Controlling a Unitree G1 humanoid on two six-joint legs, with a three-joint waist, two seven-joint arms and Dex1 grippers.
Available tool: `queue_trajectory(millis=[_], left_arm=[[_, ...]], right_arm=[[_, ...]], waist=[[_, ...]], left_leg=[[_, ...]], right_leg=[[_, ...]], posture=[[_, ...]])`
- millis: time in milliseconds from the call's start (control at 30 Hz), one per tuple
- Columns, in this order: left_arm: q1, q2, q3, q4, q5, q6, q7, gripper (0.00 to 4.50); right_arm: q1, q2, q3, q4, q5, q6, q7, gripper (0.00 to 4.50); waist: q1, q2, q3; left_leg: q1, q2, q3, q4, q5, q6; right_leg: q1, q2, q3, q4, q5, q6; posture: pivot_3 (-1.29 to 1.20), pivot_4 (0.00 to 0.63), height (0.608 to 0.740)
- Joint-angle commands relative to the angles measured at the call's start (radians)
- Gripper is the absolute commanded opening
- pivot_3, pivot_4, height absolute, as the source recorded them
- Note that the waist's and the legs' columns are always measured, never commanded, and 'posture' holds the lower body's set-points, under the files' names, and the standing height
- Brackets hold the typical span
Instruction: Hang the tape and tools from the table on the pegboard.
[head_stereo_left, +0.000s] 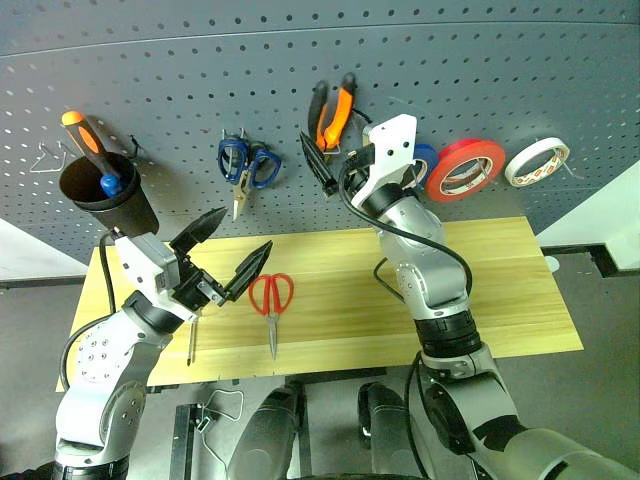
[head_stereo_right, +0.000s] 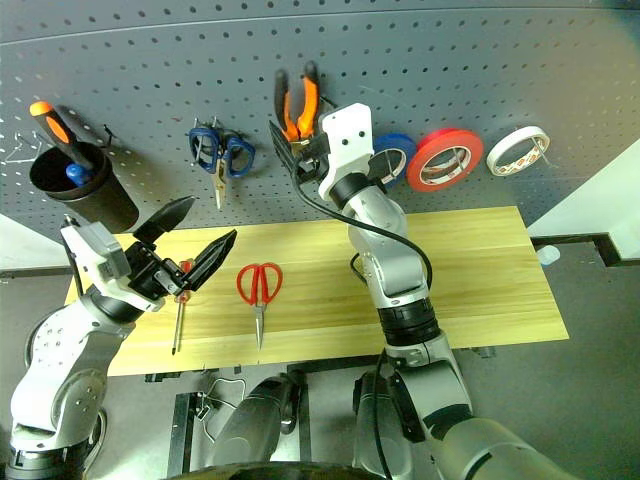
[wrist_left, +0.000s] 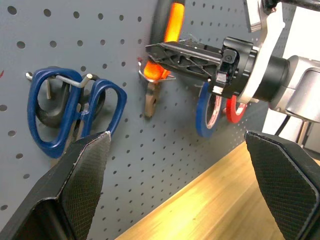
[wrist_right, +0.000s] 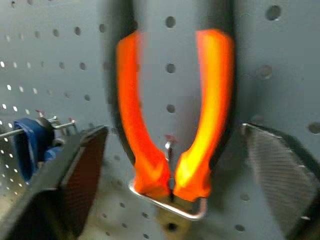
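The pegboard already carries the pliers on their hook and the tape. Scissors and screwdriver wait on the table. My right gripper gapes empty around the pliers; my left gripper gapes empty above the table.

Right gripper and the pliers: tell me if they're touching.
Apart. In the right wrist view, the pliers hang on their hook, and both fingers of the right gripper stand clear of the orange handles, with pegboard showing between.

pliers on pegboard, scissors on table
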Motion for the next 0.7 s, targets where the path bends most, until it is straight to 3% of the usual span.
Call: queue_trajectory(millis=[33, 333, 533, 700], left_arm=[[-0.003, 0.001, 0.003, -0.013, 0.001, -0.016, -0.006, 4.5], [0.169, 0.049, -0.024, -0.041, -0.019, -0.01, -0.125, 4.5], [0.328, 0.011, -0.033, -0.036, -0.036, -0.034, -0.168, 4.5], [0.353, -0.022, -0.036, -0.004, -0.051, -0.022, -0.166, 4.5]], right_arm=[[-0.029, -0.006, -0.023, -0.048, -0.008, 0.004, -0.022, 4.46], [0.035, -0.035, -0.005, -0.125, 0.002, 0.043, 0.014, 4.46], [0.096, -0.06, 0.001, -0.169, 0.007, 0.063, 0.043, 4.46], [0.13, -0.078, 0.002, -0.192, 0.013, 0.07, 0.06, 4.46]], waist=[[0.0, 0.0, 0.0], [0.0, 0.0, 0.0], [0.001, 0.0, 0.0], [0.002, 0.0, 0.0]], left_leg=[[0.0, 0.0, 0.0, 0.0, 0.001, 0.0], [0.0, 0.001, -0.001, -0.004, 0.001, 0.0], [-0.001, 0.001, -0.001, -0.005, 0.0, 0.003], [-0.002, 0.001, -0.001, -0.006, 0.0, 0.003]], right_leg=[[0.0, 0.0, 0.0, 0.0, 0.0, 0.0], [0.0, 0.0, -0.001, -0.005, 0.001, 0.0], [0.002, 0.0, -0.001, -0.011, 0.001, 0.0], [0.001, 0.0, -0.001, -0.012, 0.001, 0.0]], posture=[[0.12, 0.29, 0.725], [0.12, 0.291, 0.725], [0.12, 0.287, 0.725], [0.12, 0.285, 0.725]])
